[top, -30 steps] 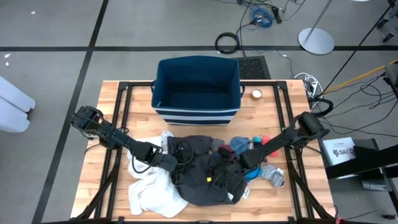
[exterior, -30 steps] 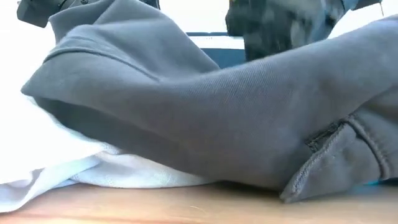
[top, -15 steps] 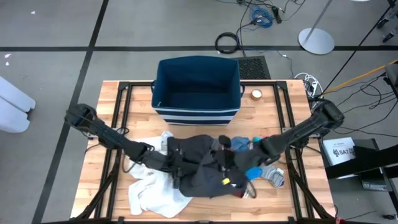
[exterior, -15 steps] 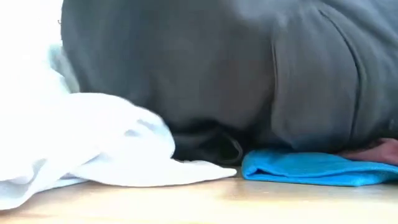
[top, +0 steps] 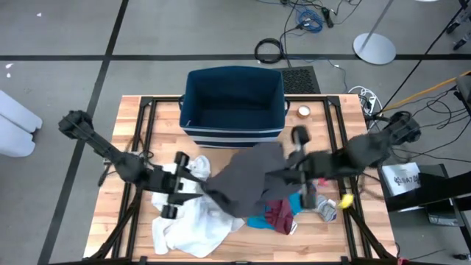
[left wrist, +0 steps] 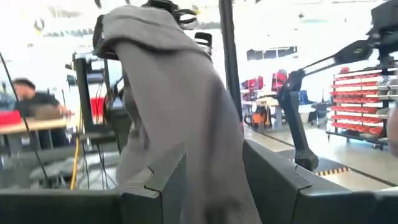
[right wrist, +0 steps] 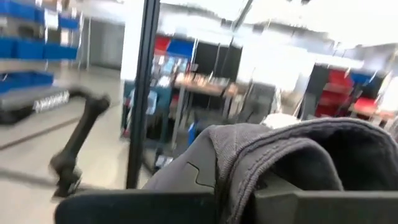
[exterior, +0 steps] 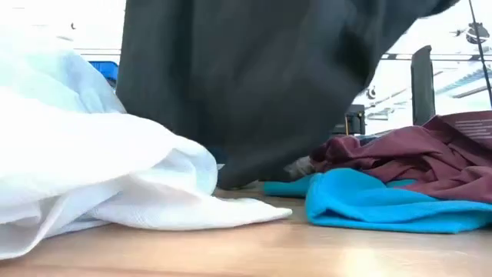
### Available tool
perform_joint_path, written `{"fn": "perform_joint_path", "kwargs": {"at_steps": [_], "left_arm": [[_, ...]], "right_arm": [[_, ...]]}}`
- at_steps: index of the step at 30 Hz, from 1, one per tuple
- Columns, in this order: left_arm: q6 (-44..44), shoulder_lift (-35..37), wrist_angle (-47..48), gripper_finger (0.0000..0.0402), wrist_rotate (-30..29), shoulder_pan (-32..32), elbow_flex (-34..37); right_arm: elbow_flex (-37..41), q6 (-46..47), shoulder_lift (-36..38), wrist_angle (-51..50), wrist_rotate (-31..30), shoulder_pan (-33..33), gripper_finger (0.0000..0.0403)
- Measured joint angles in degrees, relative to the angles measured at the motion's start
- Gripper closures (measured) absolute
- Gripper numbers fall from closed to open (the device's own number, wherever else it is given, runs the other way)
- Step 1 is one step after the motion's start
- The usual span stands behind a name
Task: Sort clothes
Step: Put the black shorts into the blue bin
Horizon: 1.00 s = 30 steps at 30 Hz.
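Observation:
A dark grey garment [top: 246,177] is stretched between my two grippers above the pile; in the low view it hangs like a curtain [exterior: 246,77]. My left gripper [top: 206,190] is part open at its left end and my right gripper [top: 278,174] is shut on its right end. Under it, a white garment [top: 184,224] lies on the table at the near left. A bright blue piece [top: 259,221] and a maroon piece [top: 280,212] lie on the table beside it. A grey sock [top: 325,212] lies to the right. My left gripper is part open, with a bunched part of the dark grey garment [left wrist: 193,168] at its two fingers, coming level from the table's left. The cloth runs up from the fingers toward the other gripper. My right gripper pinches a thick gathered fold with a seam [right wrist: 261,158] between its fingers, coming level from the table's right. The garment hangs below both; its lower edge [exterior: 254,173] reaches down to the pile.
The navy bin with white stripes [top: 234,132] stands open at the table's far middle. A small round roll [top: 303,112] lies right of it. A small yellow thing [top: 346,199] lies near the right arm. Bare wood shows at the table's near right and far left.
Both grippers have risen with the dark grey garment. It has come up off the pile and now hangs spread between them, and the maroon and blue pieces beneath have come into view. The right gripper has also gone toward the far edge.

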State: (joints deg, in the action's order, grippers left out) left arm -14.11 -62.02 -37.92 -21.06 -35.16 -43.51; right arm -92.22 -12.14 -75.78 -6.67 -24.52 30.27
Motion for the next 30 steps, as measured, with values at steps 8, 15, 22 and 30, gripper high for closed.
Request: {"fn": "perform_joint_path", "kwargs": {"at_steps": [8,15,22,30], "left_arm": [[1.19,1.25,8.90,0.0237,-0.04,-1.15,0.00],[6.38,-0.42,14.67,0.0237,-0.06,-0.48,0.00],[7.83,-6.63,14.62,0.0237,-0.11,0.82,0.00],[9.30,-12.14,14.83,0.0237,-7.18,5.17,0.00]], "right_arm": [[-12.92,-2.59,0.26,-6.53,0.39,-0.71,0.0402],[-14.92,1.20,0.04,-12.00,-0.28,-0.66,0.0401],[-14.98,-0.51,-0.33,-11.75,-7.45,-0.69,0.0399],[-14.98,-0.72,-0.31,-12.22,-7.29,-0.66,0.0398]]}}
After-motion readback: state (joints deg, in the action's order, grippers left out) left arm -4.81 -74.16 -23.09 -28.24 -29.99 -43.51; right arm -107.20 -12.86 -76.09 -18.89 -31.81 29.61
